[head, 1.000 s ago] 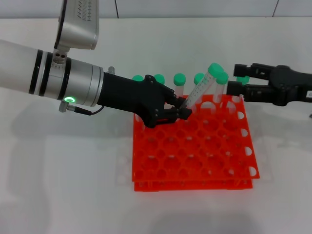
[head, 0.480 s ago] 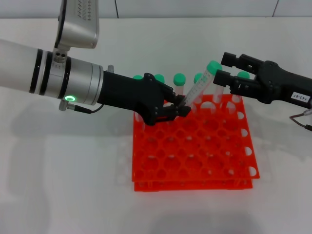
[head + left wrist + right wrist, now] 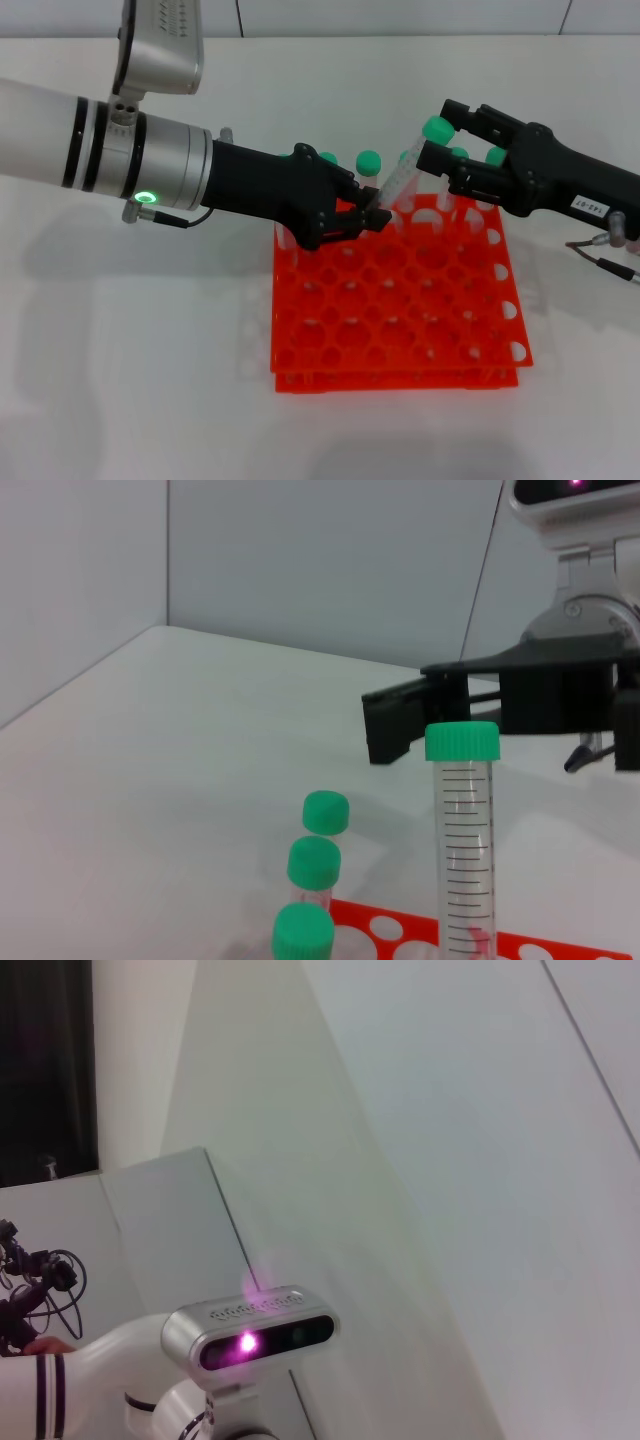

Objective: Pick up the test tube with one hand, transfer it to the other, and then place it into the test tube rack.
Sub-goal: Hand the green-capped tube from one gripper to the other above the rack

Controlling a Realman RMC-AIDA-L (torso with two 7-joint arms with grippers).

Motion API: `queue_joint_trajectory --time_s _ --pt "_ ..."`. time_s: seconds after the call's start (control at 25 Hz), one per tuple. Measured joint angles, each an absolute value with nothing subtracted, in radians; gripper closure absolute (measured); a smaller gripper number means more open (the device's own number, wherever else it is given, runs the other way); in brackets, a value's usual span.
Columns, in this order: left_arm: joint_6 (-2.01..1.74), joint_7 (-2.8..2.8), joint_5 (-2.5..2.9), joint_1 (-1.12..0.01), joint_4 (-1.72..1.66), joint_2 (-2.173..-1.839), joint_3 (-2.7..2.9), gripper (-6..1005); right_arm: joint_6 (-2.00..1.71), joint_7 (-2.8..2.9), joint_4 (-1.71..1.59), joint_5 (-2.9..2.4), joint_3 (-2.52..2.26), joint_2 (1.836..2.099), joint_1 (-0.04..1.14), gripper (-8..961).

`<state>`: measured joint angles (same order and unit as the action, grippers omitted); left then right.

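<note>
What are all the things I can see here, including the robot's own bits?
table: one, white, under everything.
test tube rack: one, orange-red, middle of the table.
racked tubes: at least five green caps showing, back row of the rack; some hidden behind the tools.
test tube: one, clear with a green cap, tilted above the rack's back rows.
left tool: one, black on a silver forearm with a green ring, shut on the test tube's lower end.
right tool: one, black with a white label, open, fingers either side of the test tube's cap.
</note>
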<state>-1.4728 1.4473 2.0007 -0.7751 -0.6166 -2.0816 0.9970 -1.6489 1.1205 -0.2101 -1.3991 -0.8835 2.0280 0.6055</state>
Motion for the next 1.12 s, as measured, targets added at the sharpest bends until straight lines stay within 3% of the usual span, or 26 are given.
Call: queue_joint_trajectory --time_s 0.72,0.96,1.12 --pt "-1.473 1.446 1.996 -0.779 -0.617 -2.082 1.006 816 -1.639 1.036 -0.151 -1.368 -0.873 2.028 0.616 176" --pt "-1.471 1.445 1.996 -0.778 -0.617 -2.082 1.006 816 -1.641 1.02 -0.129 -1.355 -0.878 2.028 0.622 359" --pt "-1.47 1.443 1.996 -0.778 -0.617 -2.082 1.006 816 -1.641 1.02 -0.123 -1.355 -0.88 2.028 0.624 395"
